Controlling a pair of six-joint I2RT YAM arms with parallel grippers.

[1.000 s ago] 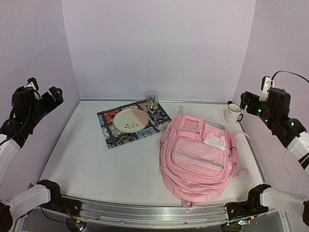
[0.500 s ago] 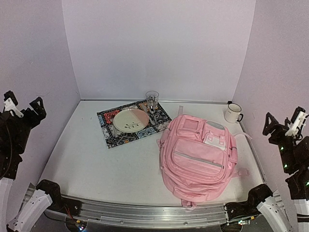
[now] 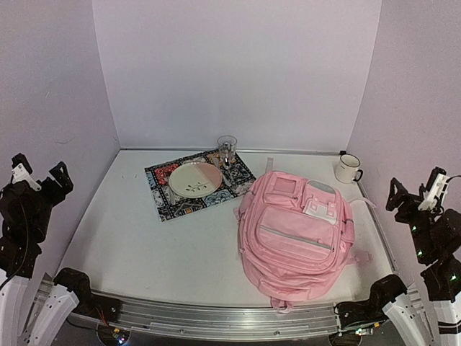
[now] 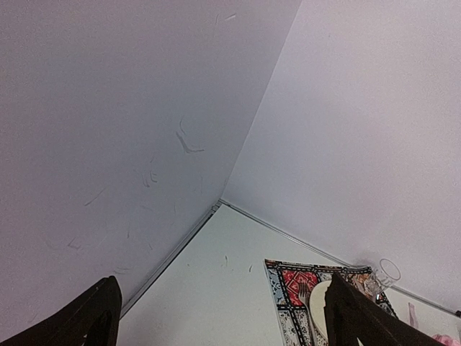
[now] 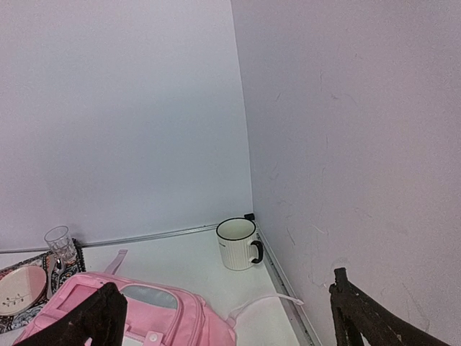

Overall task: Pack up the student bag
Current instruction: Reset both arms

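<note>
student bag: one
patterned placemat: one
plate: one
clear glass: one
white mug: one
tabletop: one
end effectors: two, the left end effector and the right end effector

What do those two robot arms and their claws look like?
Both arms are mostly black with white lower segments and thin black cables. The left tool and right tool each have two dark fingers and a small white part. Tiny green lights dot the right arm.
</note>
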